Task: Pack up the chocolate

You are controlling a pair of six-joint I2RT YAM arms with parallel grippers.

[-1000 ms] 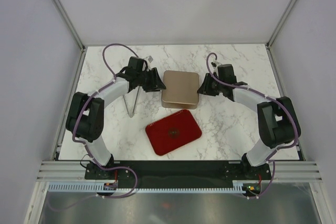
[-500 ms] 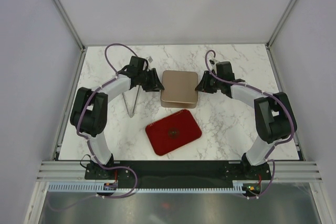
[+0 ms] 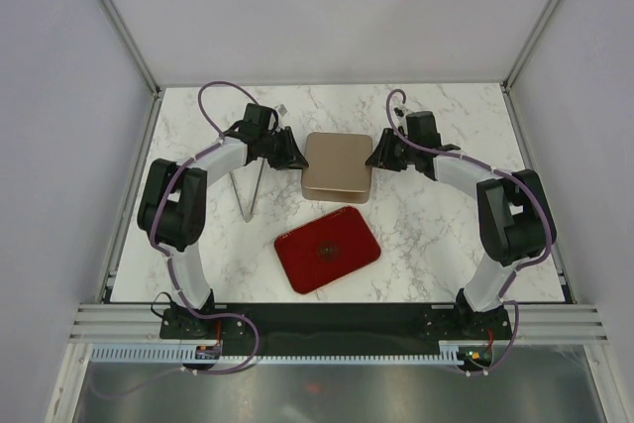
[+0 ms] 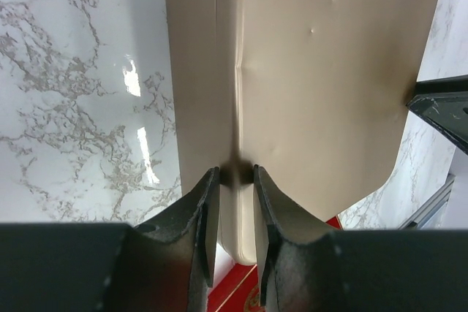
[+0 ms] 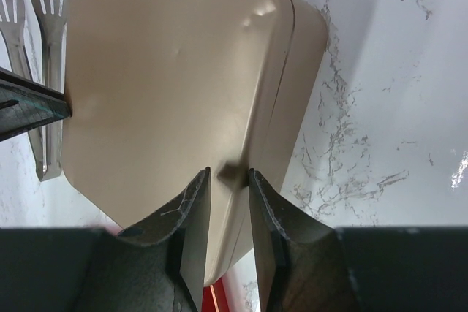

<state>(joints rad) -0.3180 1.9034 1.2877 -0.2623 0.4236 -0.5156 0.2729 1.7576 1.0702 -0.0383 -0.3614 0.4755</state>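
Top external view: illumination is bright, even and diffuse. The marble table [image 3: 436, 245] carries only faint, soft shadows.

Left wrist view: two white glare spots lie on the marble left of the jaws. A dark shadow patch sits on the beige box [image 4: 314, 71] between the tips of the left gripper [image 4: 235, 174].

Right wrist view: a grey shadow band covers the marble right of the jaws of the right gripper [image 5: 229, 174]. A soft sheen lies on the box ahead of the tips.
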